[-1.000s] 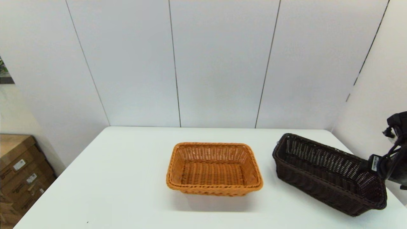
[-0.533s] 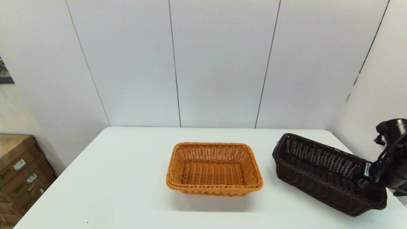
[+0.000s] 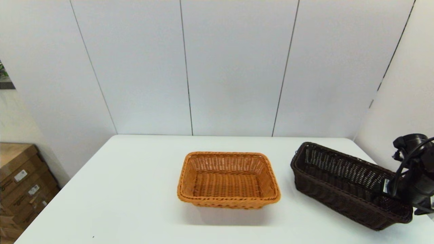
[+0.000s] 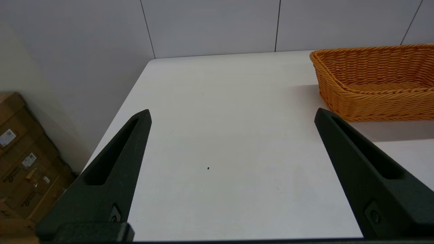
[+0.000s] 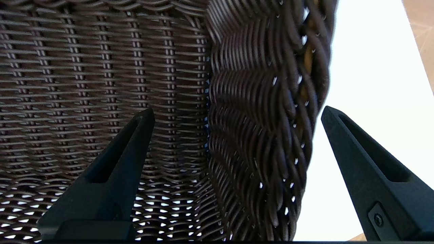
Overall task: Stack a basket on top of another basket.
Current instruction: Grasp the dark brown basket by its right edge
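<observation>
Landmark: an orange-tan rectangular woven wicker basket with flared sides and a braided rim (image 3: 228, 179) sits upright at the middle of the white table (image 3: 135, 189), open side up.

Dark basket: a dark brown, almost black, long rectangular woven wicker basket with a rolled rim (image 3: 342, 183) rests on the table to the right of the orange-tan basket, well apart from it and turned at an angle to it. Nothing shows inside it except one finger of the right gripper.

Right gripper: the right gripper (image 5: 237, 112) is at the end of the dark basket farthest from the orange-tan basket. Its two black fingers are spread wide and straddle that end wall, one finger inside over the woven floor, the other outside over the bare table. Whether either finger touches the weave cannot be told.

Left gripper: the left gripper (image 4: 232, 115) hangs over bare table on the opposite side of the orange-tan basket, away from the dark one, its fingers wide apart and holding nothing.

Beyond the table: brown cardboard boxes (image 3: 20, 189) stand stacked on the floor off the table's left edge.
</observation>
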`<move>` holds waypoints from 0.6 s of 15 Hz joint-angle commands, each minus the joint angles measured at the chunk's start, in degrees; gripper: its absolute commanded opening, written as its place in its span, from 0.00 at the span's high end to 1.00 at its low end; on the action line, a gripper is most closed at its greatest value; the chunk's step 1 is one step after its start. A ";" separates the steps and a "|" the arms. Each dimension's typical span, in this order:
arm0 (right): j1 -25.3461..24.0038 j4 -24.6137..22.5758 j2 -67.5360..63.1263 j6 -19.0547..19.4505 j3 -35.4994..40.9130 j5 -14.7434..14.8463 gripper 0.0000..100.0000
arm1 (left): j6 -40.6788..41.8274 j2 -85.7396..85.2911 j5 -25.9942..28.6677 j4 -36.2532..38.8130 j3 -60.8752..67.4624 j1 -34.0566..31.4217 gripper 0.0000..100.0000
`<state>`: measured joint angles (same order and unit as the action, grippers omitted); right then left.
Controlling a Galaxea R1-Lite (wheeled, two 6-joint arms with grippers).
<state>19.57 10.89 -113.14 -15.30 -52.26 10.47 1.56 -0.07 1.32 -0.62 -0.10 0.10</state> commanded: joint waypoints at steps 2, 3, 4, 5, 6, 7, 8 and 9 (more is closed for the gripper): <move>0.47 7.22 -1.03 -0.61 -5.83 -0.45 0.00 | 0.02 -0.01 0.00 0.01 0.01 -0.01 0.00; 0.91 7.22 -1.12 -0.52 -6.36 -0.45 0.00 | 0.02 -0.01 0.00 0.01 0.01 -0.01 0.00; 1.09 7.31 -1.38 -0.52 -6.89 -0.45 0.00 | 0.02 -0.01 0.00 0.01 0.01 -0.01 0.00; 1.35 7.40 -1.91 -0.52 -7.24 -0.45 0.00 | 0.02 -0.01 0.00 0.01 0.01 -0.01 0.00; 1.53 7.75 -2.52 -0.52 -7.77 -0.45 0.00 | 0.02 -0.01 0.00 0.01 0.01 -0.01 0.00; 1.79 9.15 -3.40 -0.61 -8.74 -0.54 0.00 | 0.02 -0.01 0.00 0.01 0.01 -0.01 0.00; 2.14 10.12 -4.28 -0.70 -9.61 -0.54 0.00 | 0.02 -0.01 0.00 0.01 0.01 -0.01 0.00; 2.32 10.73 -4.98 -1.05 -10.32 -0.54 0.00 | 0.02 -0.01 0.00 0.01 0.01 -0.01 0.00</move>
<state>21.41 20.53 -116.21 -15.90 -61.07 9.86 1.57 -0.07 1.29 -0.62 -0.10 0.10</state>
